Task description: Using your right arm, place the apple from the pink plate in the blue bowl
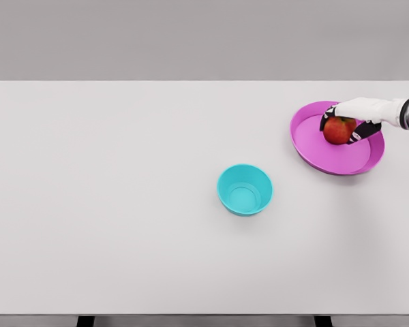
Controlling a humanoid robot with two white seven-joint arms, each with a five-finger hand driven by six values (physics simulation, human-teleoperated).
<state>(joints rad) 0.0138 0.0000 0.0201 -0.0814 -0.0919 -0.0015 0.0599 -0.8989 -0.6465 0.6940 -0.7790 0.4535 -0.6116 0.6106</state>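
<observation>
A red apple (338,130) rests in the pink plate (327,158) at the right side of the white table. My right hand (343,125) comes in from the right edge and is curled around the apple, fingers wrapping its top and sides. The blue bowl (245,190) stands upright and empty near the table's middle, well to the left and nearer than the plate. The left arm does not show.
The white table (123,204) spans the whole view, with its front edge near the bottom of the picture. A grey wall stands behind it.
</observation>
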